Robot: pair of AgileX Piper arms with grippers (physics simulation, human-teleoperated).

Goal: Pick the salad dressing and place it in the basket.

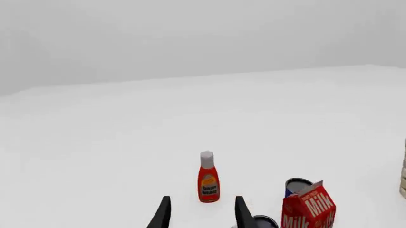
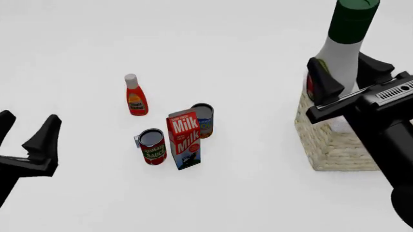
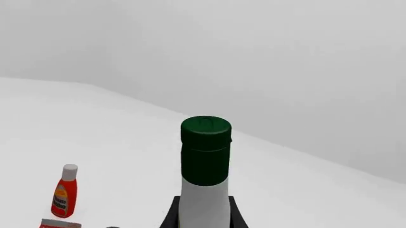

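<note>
The salad dressing [image 2: 344, 48], a whitish bottle with a dark green cap [image 3: 205, 149], stands upright between the fingers of my right gripper [image 2: 348, 77], which is shut on its body. It hangs high above the straw-coloured wicker basket [image 2: 335, 142] at the right of the table; the arm hides most of the basket's opening. My left gripper [image 2: 29, 135] is open and empty at the front left, well away from the groceries; its dark fingertips [image 1: 163, 213] show in the left wrist view.
A red bottle with a white cap [image 2: 135, 95] stands left of centre. A red milk carton [image 2: 184, 140], a tomato sauce can [image 2: 152, 146] and a blue can [image 2: 202, 120] cluster mid-table. The basket's edge [image 1: 402, 178] shows in the left wrist view.
</note>
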